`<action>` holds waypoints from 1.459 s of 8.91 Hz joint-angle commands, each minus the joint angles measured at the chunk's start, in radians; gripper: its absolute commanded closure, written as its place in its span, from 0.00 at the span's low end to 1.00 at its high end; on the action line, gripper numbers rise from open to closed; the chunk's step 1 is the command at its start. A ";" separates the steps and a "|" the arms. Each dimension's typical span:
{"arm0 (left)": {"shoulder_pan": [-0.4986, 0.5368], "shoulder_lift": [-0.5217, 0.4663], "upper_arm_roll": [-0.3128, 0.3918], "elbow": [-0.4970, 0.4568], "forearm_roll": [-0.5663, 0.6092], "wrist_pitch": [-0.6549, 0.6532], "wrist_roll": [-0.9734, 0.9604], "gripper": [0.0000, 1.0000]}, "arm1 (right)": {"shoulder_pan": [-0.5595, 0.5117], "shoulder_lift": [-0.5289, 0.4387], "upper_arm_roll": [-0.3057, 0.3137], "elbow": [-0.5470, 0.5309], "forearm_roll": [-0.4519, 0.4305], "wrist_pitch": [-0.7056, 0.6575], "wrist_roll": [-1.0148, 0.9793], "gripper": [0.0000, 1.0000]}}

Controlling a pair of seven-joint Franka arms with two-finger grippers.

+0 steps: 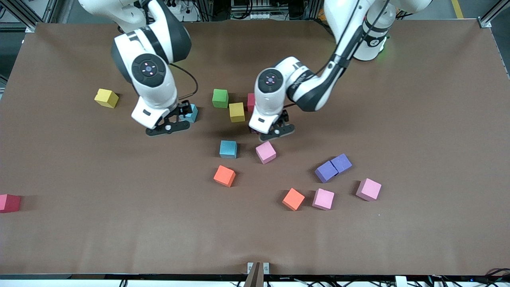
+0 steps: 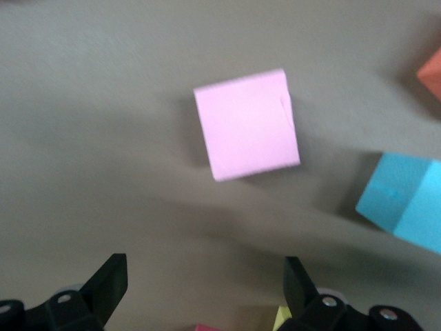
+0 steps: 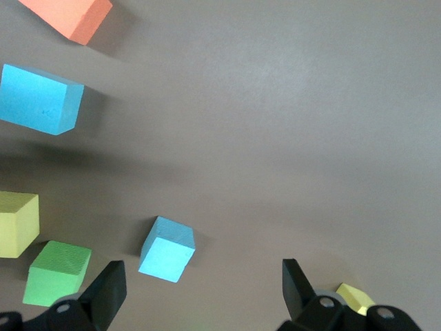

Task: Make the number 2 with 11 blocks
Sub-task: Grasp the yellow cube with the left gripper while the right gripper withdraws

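The blocks are small matte foam cubes, scattered loose; no digit is formed yet. Read as a clock face from the front camera, a green cube (image 1: 220, 98), a yellow cube (image 1: 237, 112) and a red cube (image 1: 251, 101) cluster close together just toward 12 o'clock of the middle. A light blue cube (image 1: 228, 149) and a pink cube (image 1: 265, 152) sit near centre, with an orange cube (image 1: 224, 175) at 6 o'clock of the blue one. Toward 4 o'clock lie two purple cubes (image 1: 334, 167) touching, two more pink cubes (image 1: 323, 199) (image 1: 368, 189) and a second orange cube (image 1: 293, 199). A second yellow cube (image 1: 106, 98) lies at 10 o'clock, and another red cube (image 1: 8, 203) at the 8 o'clock edge.

The surface (image 1: 418, 131) is plain matte brown, with metal framing and cables at its 12 o'clock edge. The widest bare stretches are along 6 o'clock and at 2 to 3 o'clock.

The left claw (image 1: 279, 131) hangs low over the surface between the red cube and the central pink cube, fingers spread and empty. The right claw (image 1: 171, 123) hangs well above a second light blue cube (image 1: 192, 113), also spread and empty.
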 commanded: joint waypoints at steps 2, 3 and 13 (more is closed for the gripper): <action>-0.077 0.065 0.009 0.075 0.015 -0.002 -0.020 0.00 | -0.050 -0.008 -0.014 0.074 -0.025 -0.071 -0.160 0.00; -0.101 0.103 0.009 0.121 0.013 -0.002 -0.021 0.00 | -0.050 -0.011 -0.016 0.093 -0.047 -0.085 -0.208 0.00; -0.187 0.223 0.011 0.237 0.018 0.000 -0.044 0.00 | -0.224 -0.030 0.045 0.174 -0.047 -0.098 -0.407 0.00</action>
